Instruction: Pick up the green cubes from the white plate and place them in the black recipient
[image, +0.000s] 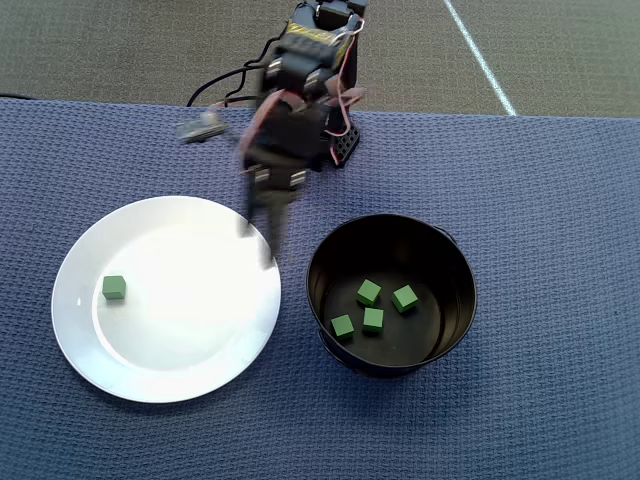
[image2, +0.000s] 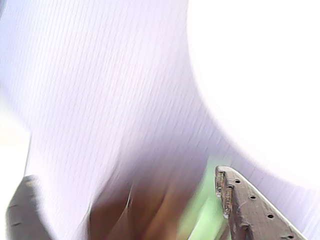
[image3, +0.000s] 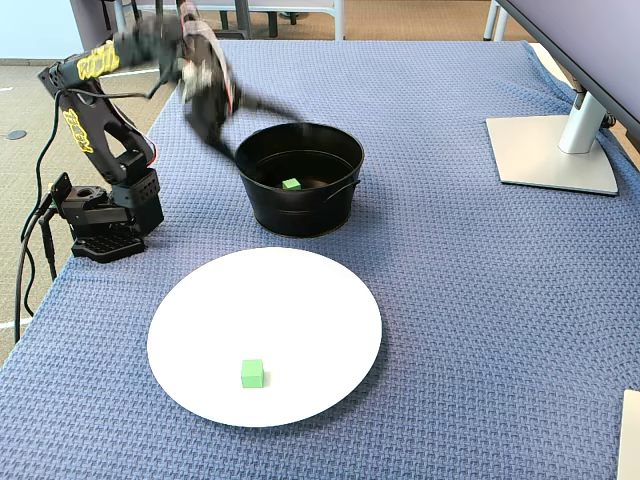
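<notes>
One green cube (image: 114, 287) (image3: 252, 373) lies on the left part of the white plate (image: 170, 370) (image3: 300, 300). Several more green cubes (image: 373, 320) rest on the bottom of the black recipient (image: 460, 262) (image3: 300, 215), which stands beside the plate. My gripper (image: 258, 235) (image3: 245, 125) is blurred with motion, above the plate's edge nearest the pot. It is open, its fingers (image2: 235, 195) wide apart with nothing between them. The wrist view is smeared: a bright patch of plate (image2: 260, 75), blue cloth, and a dark and green blur low down.
A blue woven cloth (image3: 480, 300) covers the table. The arm's base (image3: 100, 215) is clamped at the cloth's edge behind plate and pot. A monitor stand (image3: 555, 150) sits at the far right in the fixed view. Carpet floor lies beyond the table edge.
</notes>
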